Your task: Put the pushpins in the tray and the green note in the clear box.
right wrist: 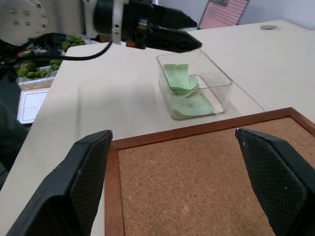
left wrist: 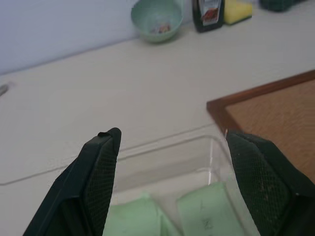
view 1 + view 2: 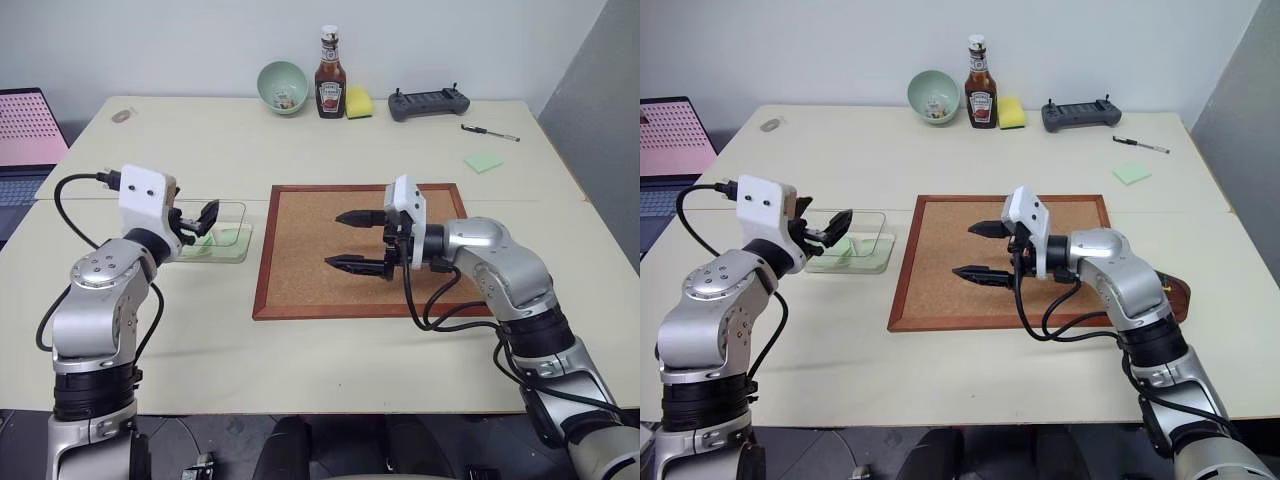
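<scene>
Pale table (image 3: 330,380) under two arms; green note (image 1: 189,91) lying inside clear box (image 1: 224,83), light, thin, bendy, best pinched by an edge; left gripper (image 3: 204,221) apart, empty, above box; right gripper (image 3: 352,240) wide apart over cork board (image 3: 300,260).

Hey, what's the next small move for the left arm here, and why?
Probably draw the left gripper up and away from the clear box: its fingers stand open and empty, and green note paper lies inside, so that part looks done.
</scene>
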